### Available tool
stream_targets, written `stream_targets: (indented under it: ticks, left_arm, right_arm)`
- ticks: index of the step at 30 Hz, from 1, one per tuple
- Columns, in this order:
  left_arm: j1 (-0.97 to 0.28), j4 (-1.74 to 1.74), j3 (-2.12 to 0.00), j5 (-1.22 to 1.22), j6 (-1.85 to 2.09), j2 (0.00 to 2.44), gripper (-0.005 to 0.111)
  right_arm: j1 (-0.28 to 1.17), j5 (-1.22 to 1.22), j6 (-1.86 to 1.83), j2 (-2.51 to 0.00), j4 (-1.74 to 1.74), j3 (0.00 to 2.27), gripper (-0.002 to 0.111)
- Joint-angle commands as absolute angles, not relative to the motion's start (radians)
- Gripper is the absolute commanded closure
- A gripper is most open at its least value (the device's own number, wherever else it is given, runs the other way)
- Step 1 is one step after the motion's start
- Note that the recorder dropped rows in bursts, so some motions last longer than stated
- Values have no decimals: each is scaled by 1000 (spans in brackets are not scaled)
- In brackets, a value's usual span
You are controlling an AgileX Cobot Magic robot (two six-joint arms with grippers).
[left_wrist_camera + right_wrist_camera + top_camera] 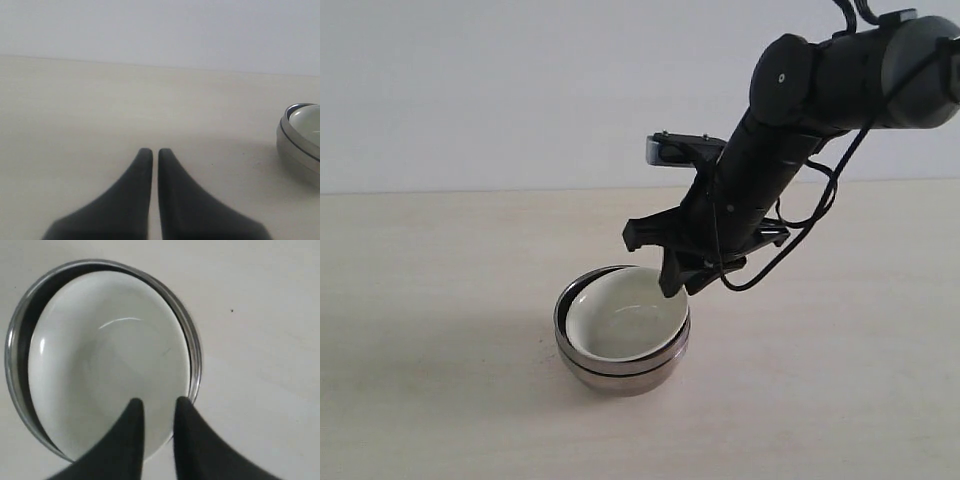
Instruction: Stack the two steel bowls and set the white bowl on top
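Right gripper [158, 402] slightly parted over the right rim of the white bowl [623, 315], centre of frame; left gripper [151, 150] pressed together, well above the table [75, 100]. Close, then push the white bowl down to seat it without dragging the rim. White bowl nested in the two steel bowls [620, 372], lower centre, mouth up, slightly off-centre; round, so no long axis.

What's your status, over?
Left gripper shut, empty. Right gripper parted over white bowl rim. It sits nested in stacked steel bowls. Nothing in the way.
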State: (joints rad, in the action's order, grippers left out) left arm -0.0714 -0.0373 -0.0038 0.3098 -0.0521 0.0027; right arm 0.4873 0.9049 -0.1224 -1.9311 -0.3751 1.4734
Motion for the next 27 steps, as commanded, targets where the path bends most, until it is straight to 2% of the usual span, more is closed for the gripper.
stream_targets:
  ticks: [1, 27]
  left_arm:
    - [-69, -36, 0, 307, -53, 0, 103]
    - [-69, -36, 0, 307, -53, 0, 103]
  right_arm:
    - [487, 926, -133, -1907, -328, 1479, 108]
    - [488, 890, -141, -1953, -331, 1477, 108]
